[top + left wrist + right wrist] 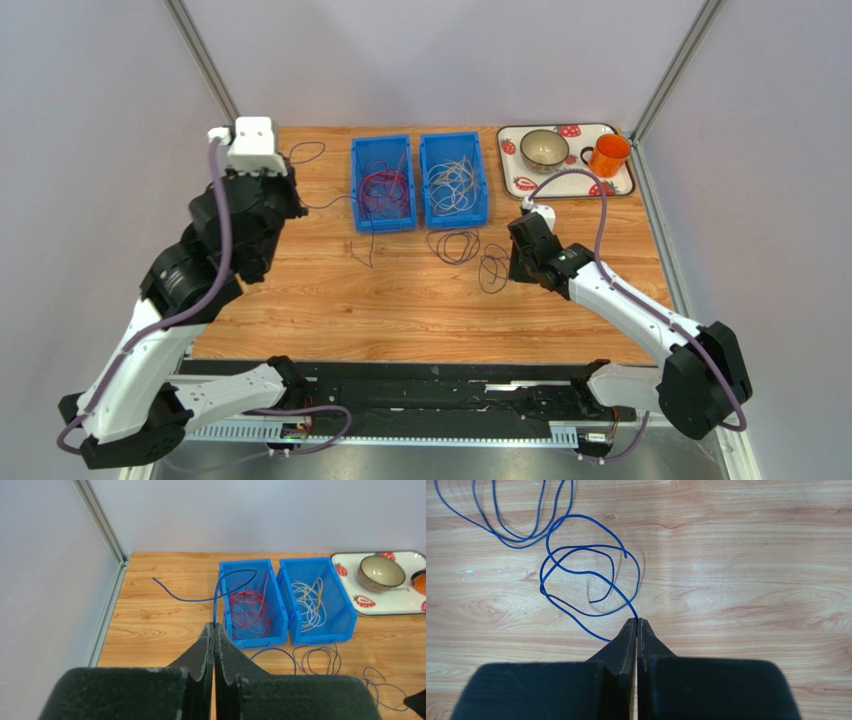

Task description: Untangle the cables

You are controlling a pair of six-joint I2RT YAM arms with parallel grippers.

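My left gripper (214, 626) is shut on a dark blue-purple cable (235, 572). That cable rises from the fingertips, arcs over the left blue bin (227, 605) of red cables (250, 610), and trails to the left in the air above the wood. In the top view this gripper (298, 207) is left of that bin (383, 222). My right gripper (636, 619) is shut partway along a dark blue-purple cable (624, 603) that lies in loose loops on the table. In the top view it (513, 262) is just right of those loops (493, 268). White and yellow cables (452, 185) lie in the right bin (453, 215).
More dark loops (458, 245) lie in front of the right bin. A strawberry-patterned tray (520, 183) at the back right holds a bowl (544, 149) and an orange cup (608, 155). Frame posts stand at both back corners.
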